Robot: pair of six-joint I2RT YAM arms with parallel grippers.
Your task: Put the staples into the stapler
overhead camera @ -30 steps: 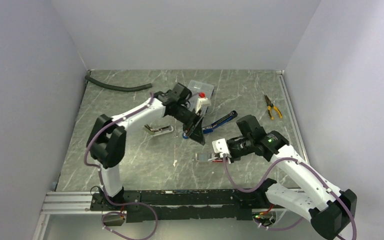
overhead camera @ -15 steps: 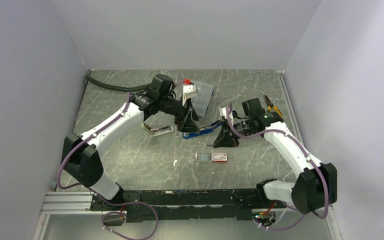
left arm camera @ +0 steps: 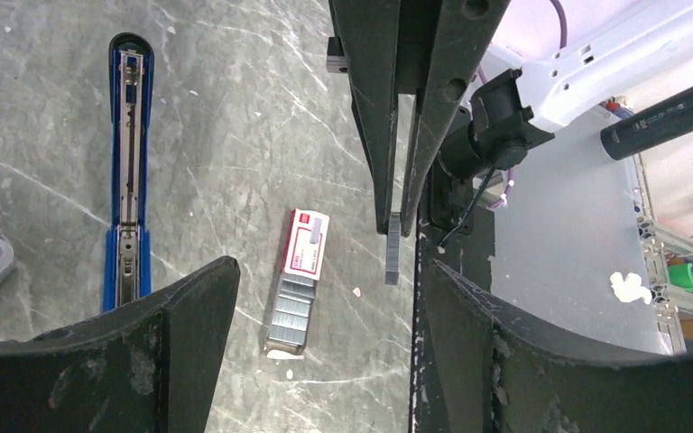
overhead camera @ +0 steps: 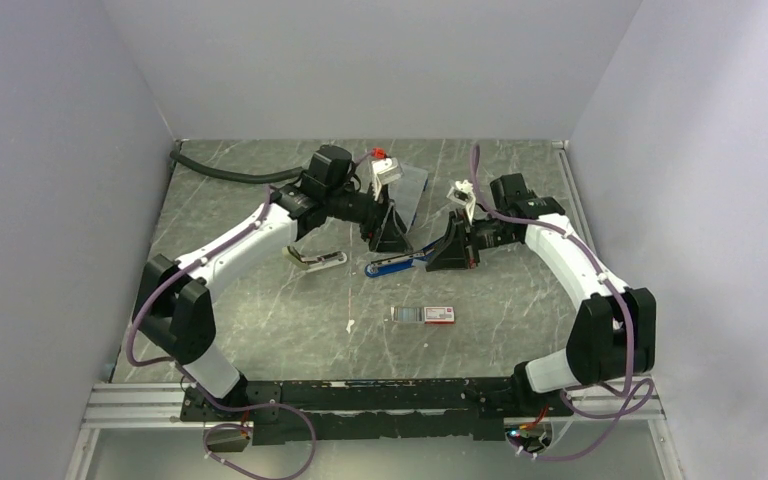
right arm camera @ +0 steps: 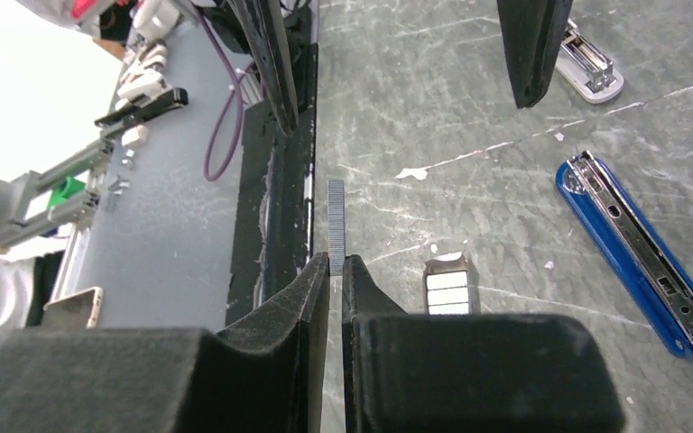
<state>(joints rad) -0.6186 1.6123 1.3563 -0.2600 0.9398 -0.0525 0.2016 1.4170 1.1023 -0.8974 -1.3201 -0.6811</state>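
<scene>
The blue stapler lies flat with its metal channel bared. My right gripper hangs just right of it, shut on one thin grey strip of staples that sticks out past its fingertips. The left wrist view shows this strip from the other side. More staples fill the dark tray pulled out of the white, red-ended box nearer the arms. My left gripper hovers open behind the stapler, holding nothing.
A small silver stapler lies left of the blue one. A clear compartment case sits at the back, and a black hose lies at the back left. White scraps dot the marble top. Walls close three sides.
My right gripper left the staple box and moved back and up to the stapler with a strip in it. My left arm pulled back and up, off the stapler.
</scene>
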